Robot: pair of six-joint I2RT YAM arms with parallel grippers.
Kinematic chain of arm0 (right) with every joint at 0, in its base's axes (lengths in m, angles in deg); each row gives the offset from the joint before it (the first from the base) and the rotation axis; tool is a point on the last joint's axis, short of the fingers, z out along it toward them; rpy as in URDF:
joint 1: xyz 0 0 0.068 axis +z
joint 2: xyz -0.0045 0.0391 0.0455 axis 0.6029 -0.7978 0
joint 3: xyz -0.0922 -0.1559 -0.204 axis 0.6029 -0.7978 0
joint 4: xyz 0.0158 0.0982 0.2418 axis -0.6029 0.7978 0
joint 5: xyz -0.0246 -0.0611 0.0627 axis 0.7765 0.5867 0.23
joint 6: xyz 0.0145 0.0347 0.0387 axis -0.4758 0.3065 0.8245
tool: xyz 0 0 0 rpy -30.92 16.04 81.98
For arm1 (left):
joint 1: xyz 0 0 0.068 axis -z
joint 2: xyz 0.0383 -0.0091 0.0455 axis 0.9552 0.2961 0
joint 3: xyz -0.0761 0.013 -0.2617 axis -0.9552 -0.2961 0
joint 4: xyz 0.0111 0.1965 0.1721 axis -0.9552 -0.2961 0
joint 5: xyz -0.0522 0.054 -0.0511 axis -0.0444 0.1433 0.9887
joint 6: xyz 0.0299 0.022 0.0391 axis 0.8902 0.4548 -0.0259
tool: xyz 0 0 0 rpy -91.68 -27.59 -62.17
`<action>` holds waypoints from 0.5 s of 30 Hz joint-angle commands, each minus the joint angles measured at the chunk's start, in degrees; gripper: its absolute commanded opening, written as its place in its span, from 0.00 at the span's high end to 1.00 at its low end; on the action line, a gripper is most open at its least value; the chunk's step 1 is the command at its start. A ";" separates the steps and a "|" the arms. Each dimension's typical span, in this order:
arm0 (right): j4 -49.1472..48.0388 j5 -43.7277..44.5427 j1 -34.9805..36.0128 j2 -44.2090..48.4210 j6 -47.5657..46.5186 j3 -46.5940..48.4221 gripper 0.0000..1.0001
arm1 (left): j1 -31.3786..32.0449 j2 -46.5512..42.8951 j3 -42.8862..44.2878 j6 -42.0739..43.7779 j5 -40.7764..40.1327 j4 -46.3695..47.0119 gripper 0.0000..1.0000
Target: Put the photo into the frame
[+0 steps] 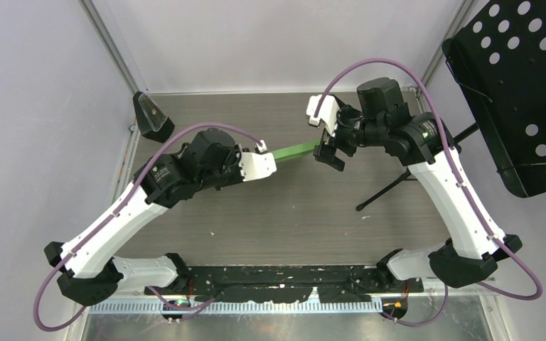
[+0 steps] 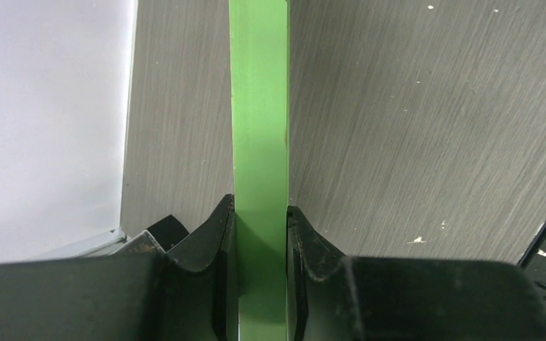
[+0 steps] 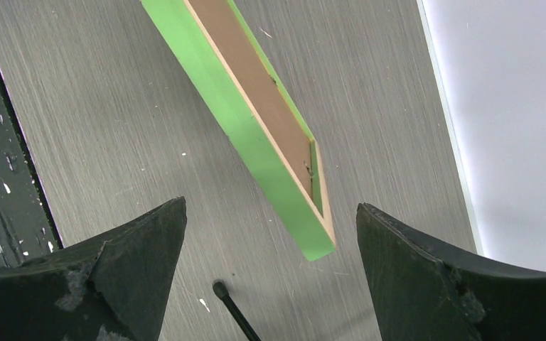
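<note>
Left jaws on thin green frame (image 2: pixel 259 106)

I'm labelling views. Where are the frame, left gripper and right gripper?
the frame (image 3: pixel 250 142), right wrist view, on its green outer edge.
left gripper (image 2: pixel 259 213), left wrist view, midway between its jaws, shut on the frame.
right gripper (image 3: pixel 270 206), right wrist view, midway between its open jaws.

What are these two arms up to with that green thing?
The left arm's fingers are clamped on one end of a thin green picture frame, holding it turned on edge over the grey table. The right arm's fingers hover wide open by the frame's other end without gripping it. A brown backing shows inside the frame; the photo that should go in is not in sight.
</note>
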State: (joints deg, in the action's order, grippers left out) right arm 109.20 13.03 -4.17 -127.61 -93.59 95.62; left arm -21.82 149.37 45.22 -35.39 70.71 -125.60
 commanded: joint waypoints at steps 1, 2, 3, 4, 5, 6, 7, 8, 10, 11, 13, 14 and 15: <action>-0.91 -0.17 0.38 0.73 -0.66 1.24 0.05 | -0.33 -1.73 3.84 0.18 0.05 7.51 1.00; -0.98 -0.17 0.40 0.86 -0.62 1.17 0.05 | -0.33 -1.70 4.09 0.11 0.48 7.20 1.00; -1.04 -0.18 0.40 0.97 -0.60 0.96 0.05 | -0.33 -1.66 4.36 -0.12 0.93 6.91 1.00; -1.12 -0.13 0.40 1.16 -0.58 0.85 0.05 | -0.35 -1.55 4.65 -0.21 1.44 6.54 1.00; -1.15 -0.17 0.40 1.25 -0.58 0.64 0.05 | -0.36 -1.40 4.97 -0.33 1.90 6.01 1.00; -1.19 -0.18 0.47 1.38 -0.58 0.56 0.05 | -0.38 -1.27 5.29 -0.47 2.28 5.63 1.00; -1.14 -0.13 0.48 1.49 -0.58 0.43 0.05 | -0.41 -1.13 5.61 -0.44 2.68 5.24 1.00; -1.10 -0.12 0.53 1.58 -0.62 0.37 0.04 | -0.34 -1.09 5.79 -0.52 3.05 4.72 1.00; -0.97 0.22 0.90 1.60 -0.78 0.28 0.05 | -0.37 -0.98 5.89 -0.46 3.71 4.32 1.00; -0.93 0.33 1.25 1.56 -0.89 0.27 0.04 | -0.42 -1.02 5.86 -0.44 3.82 4.37 1.00; -0.71 0.52 2.06 1.24 -1.11 0.24 0.05 | -0.42 -0.91 5.72 -0.44 3.93 4.29 1.00; -0.59 0.81 2.38 1.07 -1.19 0.23 0.05 | -0.42 -0.80 5.77 -0.44 4.05 4.27 1.00; -0.57 1.06 3.20 0.79 -1.32 0.17 0.05 | -0.42 -0.66 5.81 -0.44 4.42 4.13 1.00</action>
State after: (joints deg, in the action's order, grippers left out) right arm 109.20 13.27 -2.84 -127.57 -93.83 95.54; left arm -21.91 149.86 46.49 -36.62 75.56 -129.05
